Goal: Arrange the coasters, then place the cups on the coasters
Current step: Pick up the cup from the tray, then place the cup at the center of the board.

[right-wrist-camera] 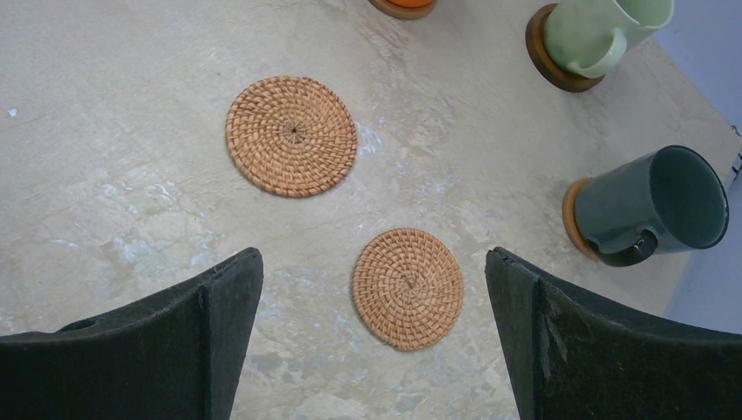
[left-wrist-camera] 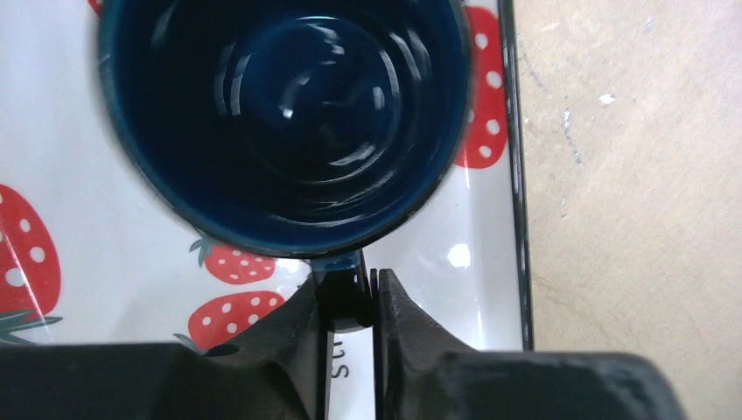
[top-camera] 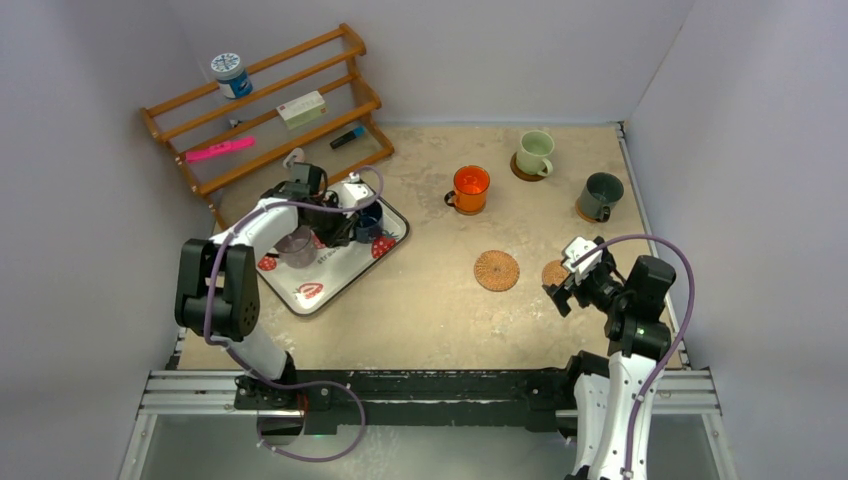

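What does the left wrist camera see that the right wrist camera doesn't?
Only the left wrist view: a dark blue cup standing on a strawberry-print tray, with the left fingers shut on its handle. Only the right wrist view: two bare woven coasters, a pale green cup on a brown coaster, a dark grey-green cup on another, and the right fingers spread wide, holding nothing. Shared: the same beige table, and black fingers at the bottom edge.

Dark print on the strawberry tray [left-wrist-camera: 420, 297] — only a fragment shows, unreadable; no other text is legible.
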Tool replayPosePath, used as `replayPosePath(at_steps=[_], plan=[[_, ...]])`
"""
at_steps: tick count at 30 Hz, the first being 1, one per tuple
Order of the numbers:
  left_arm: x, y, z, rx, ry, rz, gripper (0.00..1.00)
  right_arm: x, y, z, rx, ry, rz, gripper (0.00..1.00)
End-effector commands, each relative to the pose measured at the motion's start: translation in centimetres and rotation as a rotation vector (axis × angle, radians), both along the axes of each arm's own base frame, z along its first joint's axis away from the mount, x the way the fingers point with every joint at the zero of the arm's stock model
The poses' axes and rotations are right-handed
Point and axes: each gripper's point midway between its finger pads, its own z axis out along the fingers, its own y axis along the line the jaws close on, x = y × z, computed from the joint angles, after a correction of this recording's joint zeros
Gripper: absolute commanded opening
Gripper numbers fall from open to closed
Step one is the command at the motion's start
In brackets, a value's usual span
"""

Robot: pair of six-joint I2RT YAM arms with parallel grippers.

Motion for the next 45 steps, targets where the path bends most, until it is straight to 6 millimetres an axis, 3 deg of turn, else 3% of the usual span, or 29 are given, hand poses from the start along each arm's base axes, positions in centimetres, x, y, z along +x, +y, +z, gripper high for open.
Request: replayPosePath(at_steps=[1,4,13,22,27,33,37,45], plan=[[0.9,-1.9,3.0,-0.091,-0.044,-0.023,0.11,-0.4,0.5,-0.1,0.011,-0.001,0.025,0.99],[1.1,-2.3,4.3,-0.114,-0.070,-0.021,0.00,-0.4,0.5,-0.1,0.010,-0.002,0.025,0.99],[0.7,-4.2,7.3,-0.194,-0.126,-0.071,0.00,-0.4,0.5,-0.1,0.010,-0.003,0.027,0.99],[-0.6,-8.4,10.0,-0.257,-0.196,-0.208,0.00,-0.3,0.4,-0.1,0.008,0.000,0.024,0.99],[-1.7,-11.4,9.2,-0.275,-0.174,-0.285,0.00,-0.3,0.4,-0.2,0.010,0.004,0.024,0.99],[-2.4,-14.1,6.9,-0.265,-0.135,-0.325,0.00,-0.2,0.4,-0.2,0.010,0.004,0.024,0.99],[-3.2,-14.5,4.9,-0.238,-0.096,-0.332,0.00,-0.3,0.4,-0.3,0.011,0.007,0.023,0.99],[-4.9,-13.4,2.6,-0.189,-0.038,-0.331,0.00,-0.3,0.4,-0.2,0.011,0.005,0.023,0.99]])
